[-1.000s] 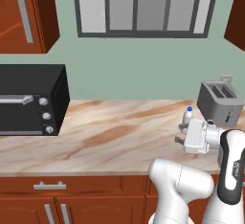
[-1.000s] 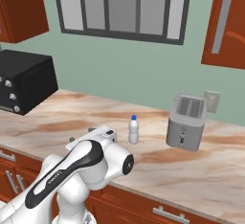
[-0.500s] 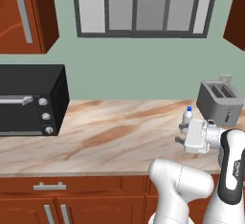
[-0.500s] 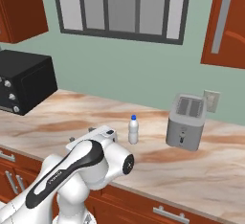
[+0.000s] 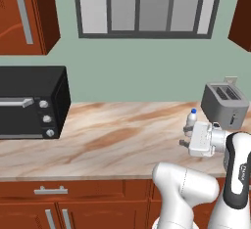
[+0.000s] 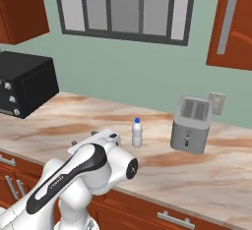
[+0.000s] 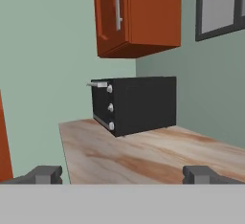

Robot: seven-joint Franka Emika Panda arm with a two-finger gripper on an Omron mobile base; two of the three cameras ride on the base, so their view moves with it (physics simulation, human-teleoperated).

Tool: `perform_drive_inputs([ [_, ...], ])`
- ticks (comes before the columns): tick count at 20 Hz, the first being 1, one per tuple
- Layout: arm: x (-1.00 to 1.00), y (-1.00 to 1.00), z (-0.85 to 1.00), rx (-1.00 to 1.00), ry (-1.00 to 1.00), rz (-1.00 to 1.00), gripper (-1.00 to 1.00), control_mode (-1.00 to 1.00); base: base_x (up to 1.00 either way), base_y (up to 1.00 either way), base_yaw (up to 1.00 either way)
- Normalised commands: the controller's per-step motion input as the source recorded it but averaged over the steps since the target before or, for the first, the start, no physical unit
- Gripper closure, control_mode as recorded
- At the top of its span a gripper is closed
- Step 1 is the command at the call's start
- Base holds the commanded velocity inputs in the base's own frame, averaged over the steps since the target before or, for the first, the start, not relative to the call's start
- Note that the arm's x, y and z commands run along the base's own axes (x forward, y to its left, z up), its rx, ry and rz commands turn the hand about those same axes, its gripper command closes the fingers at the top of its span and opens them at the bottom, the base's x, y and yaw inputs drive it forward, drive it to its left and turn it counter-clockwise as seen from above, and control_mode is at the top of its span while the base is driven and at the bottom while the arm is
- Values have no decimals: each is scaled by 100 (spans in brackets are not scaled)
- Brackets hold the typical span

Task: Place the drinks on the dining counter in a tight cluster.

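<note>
Small white bottle (image 6: 137, 132) with blue cap stands upright on the marbled counter (image 5: 112, 137), just left of the grey toaster (image 6: 192, 130) and well apart from the black oven (image 5: 30, 102) at the counter's far left. Right base view shows the bottle whole, with a clear gap to the toaster; in the left base view the white hand covers its lower half (image 5: 190, 122). Gripper (image 5: 183, 145) sits low over the counter in front of the bottle, pointing toward the oven; hand view shows its fingertips (image 7: 45, 174) spread wide, nothing between them, oven (image 7: 134, 104) straight ahead beneath a red-brown wall cabinet (image 7: 136, 15). Green wall, grey-framed window (image 6: 123, 9) behind. Oven's left end is cut off in the base views.
</note>
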Motion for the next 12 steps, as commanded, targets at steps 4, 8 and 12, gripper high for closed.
perform_drive_inputs([
  [4, 0, 0, 0, 0, 0, 0, -100, 100, 0, 0, 0],
  [8, 0, 0, 0, 0, 0, 0, -100, 100, 0, 0, 0],
  [12, 0, 0, 0, 0, 0, 0, -100, 100, 3, -3, 0],
])
